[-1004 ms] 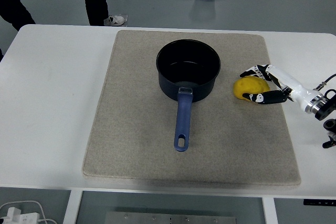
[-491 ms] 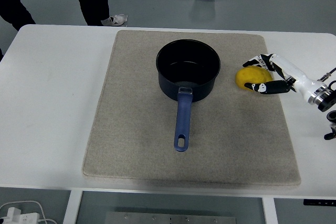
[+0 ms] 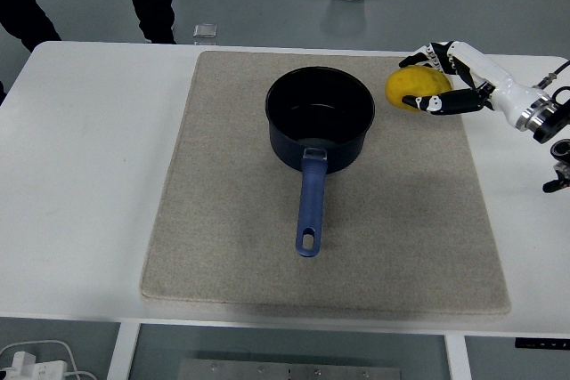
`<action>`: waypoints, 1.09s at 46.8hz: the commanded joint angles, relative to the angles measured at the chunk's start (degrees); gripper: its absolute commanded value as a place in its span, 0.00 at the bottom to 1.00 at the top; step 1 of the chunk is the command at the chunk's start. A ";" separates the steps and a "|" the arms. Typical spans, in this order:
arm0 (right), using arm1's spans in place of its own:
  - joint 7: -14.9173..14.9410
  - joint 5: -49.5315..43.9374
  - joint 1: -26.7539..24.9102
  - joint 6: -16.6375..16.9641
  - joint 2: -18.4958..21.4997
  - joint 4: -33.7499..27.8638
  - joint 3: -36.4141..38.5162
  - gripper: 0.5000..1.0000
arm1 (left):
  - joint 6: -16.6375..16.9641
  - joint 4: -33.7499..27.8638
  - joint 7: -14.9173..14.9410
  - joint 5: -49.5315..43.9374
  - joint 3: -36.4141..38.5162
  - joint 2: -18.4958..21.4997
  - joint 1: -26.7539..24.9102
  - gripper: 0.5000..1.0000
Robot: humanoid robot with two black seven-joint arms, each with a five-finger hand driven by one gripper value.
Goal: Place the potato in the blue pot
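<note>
since a second ago the right hand (image 3: 438,83) has lifted the potato (image 3: 415,86) off the mat (image 3: 223,220) and carried it up and a little toward the blue pot (image 3: 319,117). its fingers are clamped around the yellow potato, which now hangs in the air just right of the pot's rim, not yet over the opening. the pot sits empty mid-mat on the tabletop (image 3: 89,149), handle toward the near edge. the grasp seems secure; what remains is a short move leftward, then release.
</note>
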 commanded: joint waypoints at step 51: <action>0.01 9.03 10.52 0.00 24.21 -15.54 -13.21 0.00 | -0.06 -0.25 0.00 -0.01 0.00 0.00 -0.01 0.99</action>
